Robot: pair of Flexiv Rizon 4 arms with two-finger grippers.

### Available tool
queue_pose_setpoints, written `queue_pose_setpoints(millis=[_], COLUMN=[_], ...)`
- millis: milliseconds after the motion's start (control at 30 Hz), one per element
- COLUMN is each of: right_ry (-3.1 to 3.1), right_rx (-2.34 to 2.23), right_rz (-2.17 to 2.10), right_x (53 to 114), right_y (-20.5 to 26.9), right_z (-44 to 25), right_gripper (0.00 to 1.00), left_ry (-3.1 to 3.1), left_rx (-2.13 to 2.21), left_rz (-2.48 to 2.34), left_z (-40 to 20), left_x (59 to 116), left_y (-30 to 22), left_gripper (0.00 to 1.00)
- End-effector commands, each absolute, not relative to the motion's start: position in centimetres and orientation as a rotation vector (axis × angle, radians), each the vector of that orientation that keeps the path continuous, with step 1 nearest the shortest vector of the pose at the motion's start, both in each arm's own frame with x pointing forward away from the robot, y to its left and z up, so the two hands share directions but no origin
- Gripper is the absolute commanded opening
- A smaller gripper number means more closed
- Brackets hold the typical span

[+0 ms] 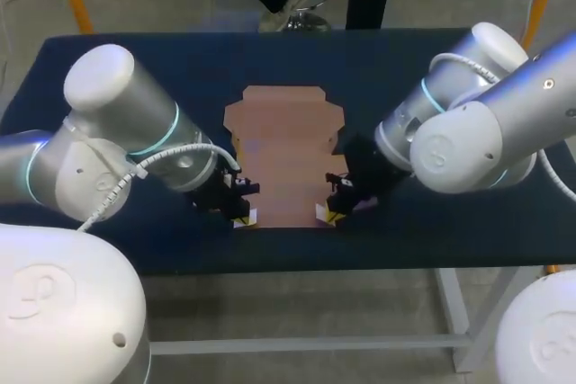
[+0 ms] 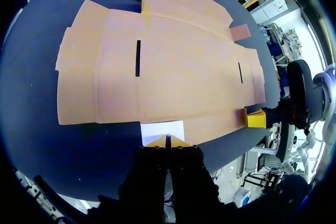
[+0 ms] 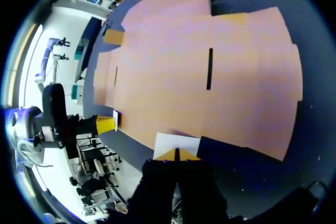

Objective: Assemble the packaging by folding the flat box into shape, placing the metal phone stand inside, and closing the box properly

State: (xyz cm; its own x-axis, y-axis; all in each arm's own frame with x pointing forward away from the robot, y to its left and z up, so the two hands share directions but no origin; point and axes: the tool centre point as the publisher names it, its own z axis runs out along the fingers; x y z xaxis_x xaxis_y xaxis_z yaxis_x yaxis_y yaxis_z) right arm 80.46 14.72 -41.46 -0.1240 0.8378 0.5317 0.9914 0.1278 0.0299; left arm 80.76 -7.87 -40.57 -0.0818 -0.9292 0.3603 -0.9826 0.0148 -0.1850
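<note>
The flat brown cardboard box lies unfolded on the dark blue table, with two narrow slots in its panels. My left gripper is at the box's near left corner and is shut. In the left wrist view its yellow tips are closed on a small white patch at the cardboard's near edge. At the near right corner my right gripper is also shut, its tips touching a similar white patch. Each pair of fingers pinches its white patch. No metal phone stand is in view.
In each wrist view the other arm's yellow fingertip shows at the far end of the same cardboard edge. Bare table surface surrounds the box on all sides. The table's front edge runs close behind both grippers.
</note>
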Motion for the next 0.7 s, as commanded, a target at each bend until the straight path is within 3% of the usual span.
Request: queue_pose_setpoints(millis=[33,700], right_ry=[-2.035,-2.031], right_rx=[-1.772,-1.795], right_rz=[-0.530,-0.482], right_x=[80.5,80.1], right_y=[15.1,15.4], right_z=[-41.9,-43.9], right_gripper=[0.00,0.00], left_ry=[-2.142,-2.113], left_rx=[2.047,2.034], left_rz=[0.594,0.541], left_z=[-41.0,-42.4], left_x=[80.5,81.5], left_y=[-8.3,-8.1], left_gripper=[0.00,0.00])
